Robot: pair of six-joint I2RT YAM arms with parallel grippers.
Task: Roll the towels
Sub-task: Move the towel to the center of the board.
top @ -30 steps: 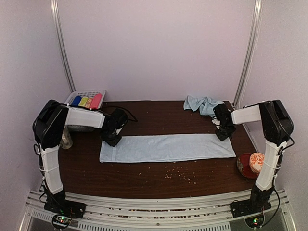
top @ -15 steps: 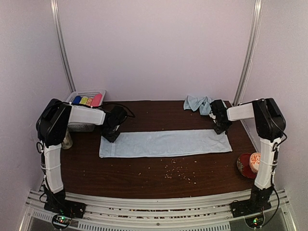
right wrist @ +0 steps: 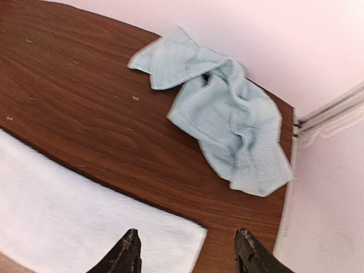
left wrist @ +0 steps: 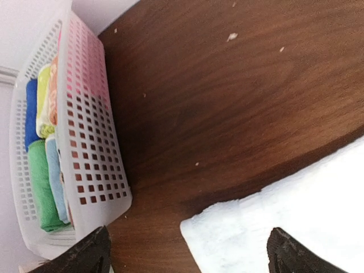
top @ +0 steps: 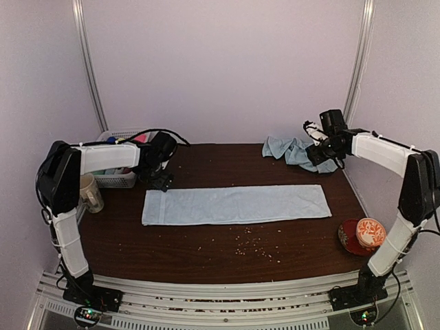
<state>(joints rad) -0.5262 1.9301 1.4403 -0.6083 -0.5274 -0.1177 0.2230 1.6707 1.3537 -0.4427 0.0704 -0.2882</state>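
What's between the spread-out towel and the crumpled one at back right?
Only bare tabletop with a few specks separates the flat towel from the crumpled towel, seen in the right wrist view.

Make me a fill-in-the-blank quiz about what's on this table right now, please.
The long towel lies ___ on the table.
The other towel sits ___ near the far right corner.
The coloured rolls sit inside a white ___.
The left end effector and right end effector hold ___.
Missing: flat; crumpled; basket; nothing.

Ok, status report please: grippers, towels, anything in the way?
Left gripper open, right gripper open, both empty. Flat towel unrolled; crumpled towel far right. Crumbs nearby.
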